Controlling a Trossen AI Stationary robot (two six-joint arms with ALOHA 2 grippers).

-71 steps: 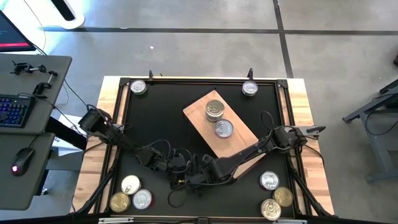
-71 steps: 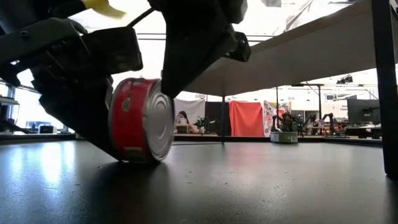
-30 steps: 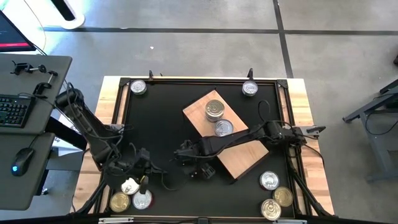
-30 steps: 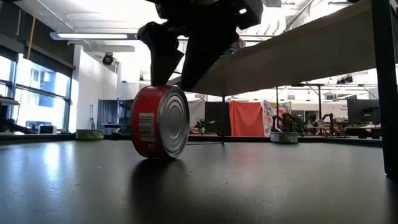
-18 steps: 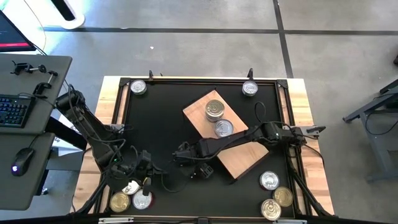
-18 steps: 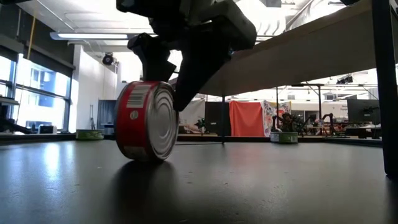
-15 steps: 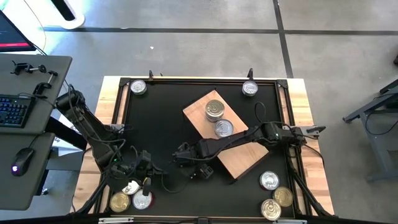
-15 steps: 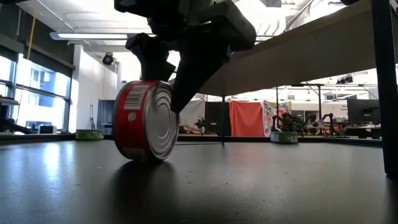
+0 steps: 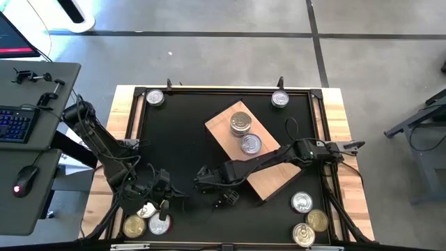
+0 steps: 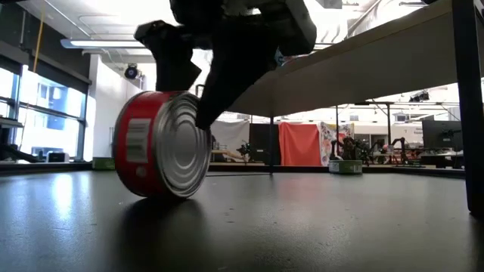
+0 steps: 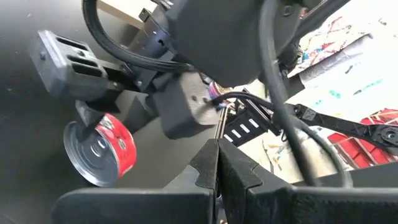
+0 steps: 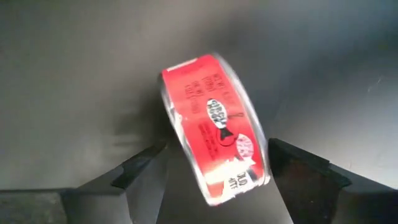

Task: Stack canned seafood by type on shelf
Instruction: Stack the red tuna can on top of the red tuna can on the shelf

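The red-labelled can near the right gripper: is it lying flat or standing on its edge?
On its edge. The red-labelled can rests on its curved side on the black table, silver lid facing sideways.

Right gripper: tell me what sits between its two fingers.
The red-labelled can, standing on its edge on the black table, lies between the right gripper's open fingers, seen in the right wrist view.

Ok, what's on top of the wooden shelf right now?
The shelf carries two silver-lidded cans: one toward its far end, another beside it. The right arm crosses above its near part, hiding some of the board there.
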